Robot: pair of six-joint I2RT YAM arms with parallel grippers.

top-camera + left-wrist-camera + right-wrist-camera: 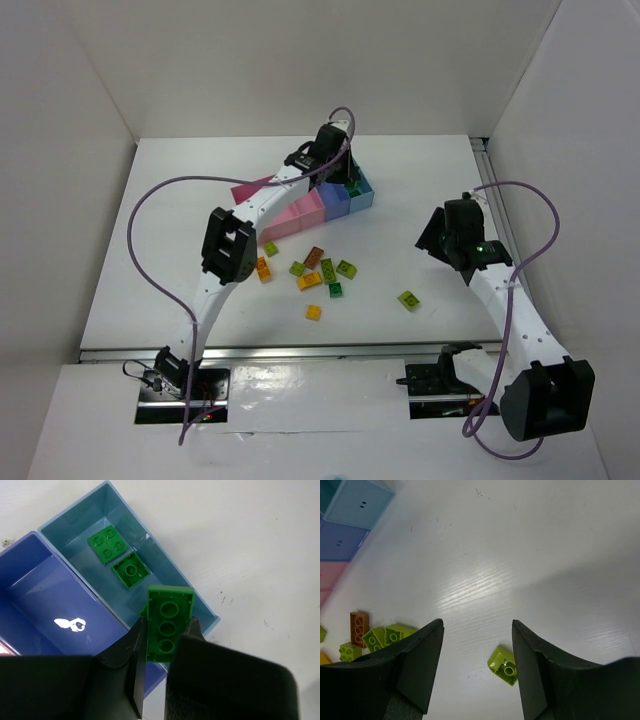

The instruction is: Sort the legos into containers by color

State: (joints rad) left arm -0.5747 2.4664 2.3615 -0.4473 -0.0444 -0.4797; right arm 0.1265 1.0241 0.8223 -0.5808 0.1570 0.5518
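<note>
Now our left jaws grip a dark green lego point(169, 611) over the light blue container point(70, 522); next, we should release. Our right jaws gape, empty.

Left arm point(265, 205) stretched far forward, left jaws pinching green brick point(169, 622). Right arm point(522, 322) bent, right jaws parted wide.

Shows a scuffed white tabletop point(420, 170), enclosed by plain white panel walls point(300, 60), edged by a silver metal rail point(330, 351).
</note>
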